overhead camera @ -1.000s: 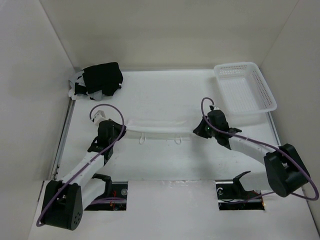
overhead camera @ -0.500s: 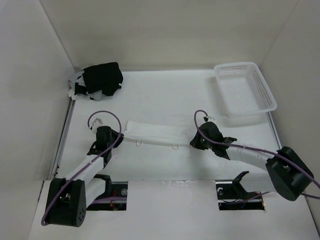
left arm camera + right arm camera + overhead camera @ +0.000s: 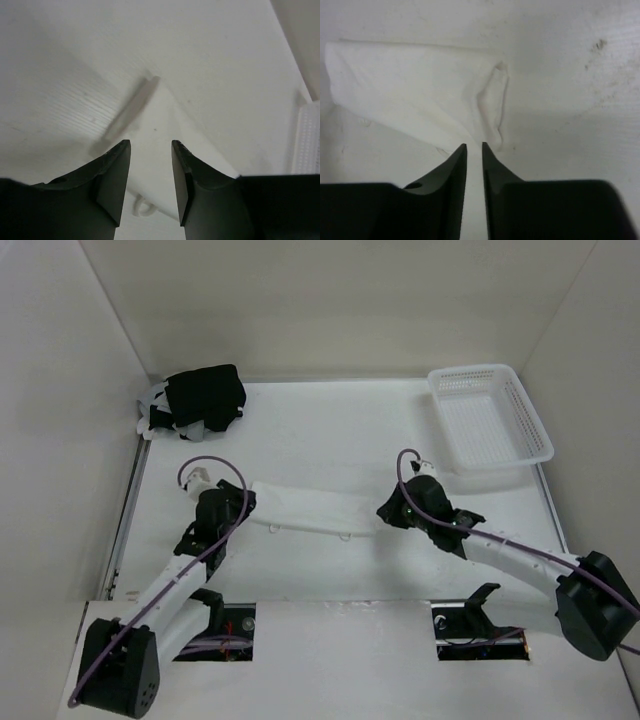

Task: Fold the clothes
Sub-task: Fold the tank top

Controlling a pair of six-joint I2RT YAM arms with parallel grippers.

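The clothes (image 3: pixel 315 508), a white camisole, lie on the table as a long narrow strip between my two arms, with two small strap loops (image 3: pixel 345 535) poking out of the near edge. My left gripper (image 3: pixel 243 502) stands over the strip's left end. In the left wrist view its jaws (image 3: pixel 150 150) are open, with fabric (image 3: pixel 150 115) and a strap loop (image 3: pixel 142 207) below the gap. My right gripper (image 3: pixel 386 512) is at the strip's right end. In the right wrist view it (image 3: pixel 474 147) is open by a narrow gap, just at the puckered corner of the cloth (image 3: pixel 420 95).
A white mesh basket (image 3: pixel 470 371) stands at the back right. A black folded bundle (image 3: pixel 205 395) lies in the back left corner. White walls close in the table on the left, back and right.
Both grippers were shut on the cloth's ends and the left one has now opened. The strip has come down and a little nearer, lying flat on the table.
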